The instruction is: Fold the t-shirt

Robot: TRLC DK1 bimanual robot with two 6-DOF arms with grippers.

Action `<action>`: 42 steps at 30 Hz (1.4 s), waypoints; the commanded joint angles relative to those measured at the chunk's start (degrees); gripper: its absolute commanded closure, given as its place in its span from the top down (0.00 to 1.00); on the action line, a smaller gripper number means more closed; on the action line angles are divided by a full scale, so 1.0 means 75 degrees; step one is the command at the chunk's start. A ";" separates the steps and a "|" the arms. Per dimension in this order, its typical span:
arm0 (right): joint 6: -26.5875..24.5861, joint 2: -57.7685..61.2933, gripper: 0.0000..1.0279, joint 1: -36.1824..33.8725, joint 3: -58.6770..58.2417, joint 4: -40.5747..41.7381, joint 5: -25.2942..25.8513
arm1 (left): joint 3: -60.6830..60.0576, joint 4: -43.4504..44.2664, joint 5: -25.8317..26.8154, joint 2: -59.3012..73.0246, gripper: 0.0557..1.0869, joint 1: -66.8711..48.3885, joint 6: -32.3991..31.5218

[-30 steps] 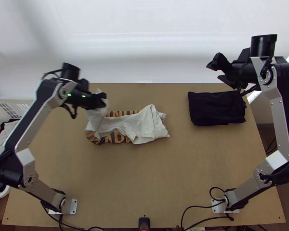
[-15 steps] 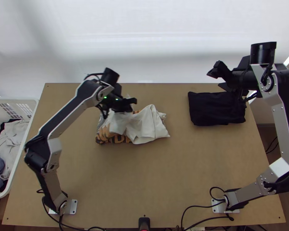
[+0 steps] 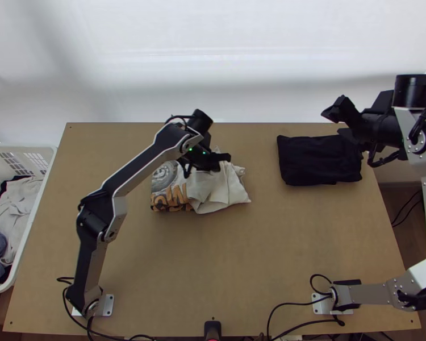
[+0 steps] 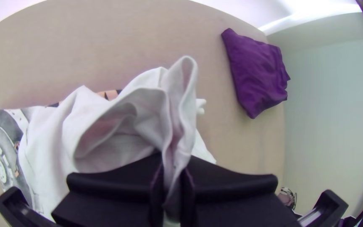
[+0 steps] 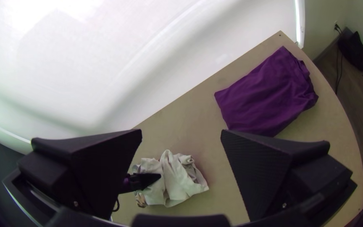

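The off-white t-shirt (image 3: 216, 192) lies bunched at the table's middle, its printed part with orange letters (image 3: 170, 196) folded over toward the left. Over its far side is my left gripper (image 3: 221, 161). In the left wrist view, that left gripper (image 4: 172, 180) is shut on a raised fold of the white cloth (image 4: 177, 109). My right gripper (image 3: 335, 120) is above the far edge of a dark folded cloth, away from the shirt. The right wrist view shows the right gripper (image 5: 181, 136) open, its fingers wide apart with nothing between them.
A dark folded cloth (image 3: 318, 162), purple in the wrist views, lies at the table's far right. The white basket (image 3: 21, 170) with clothes stands beyond the left edge. Bare table (image 3: 213, 261) spreads in front of the shirt. Cables run along the near edge.
My left gripper has moved right with the held cloth, carrying the shirt's left part over and exposing a grey print. The right arm has shifted slightly right and toward the near side.
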 commanded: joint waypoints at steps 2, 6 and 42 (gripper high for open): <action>-0.0020 -0.0343 0.87 -0.0045 -0.0287 -0.0023 -0.0058 | 0.0726 0.0147 -0.0097 0.0480 0.05 -0.0310 -0.0187; 0.0027 -0.0495 0.87 0.0002 -0.0451 -0.0023 -0.0058 | 0.0996 0.0346 -0.0027 0.0691 0.92 -0.0521 -0.0082; -0.0993 0.2434 0.95 0.2392 -0.2760 0.1559 -0.1206 | -0.0317 0.0264 0.0008 -0.3165 0.96 0.2432 -0.0070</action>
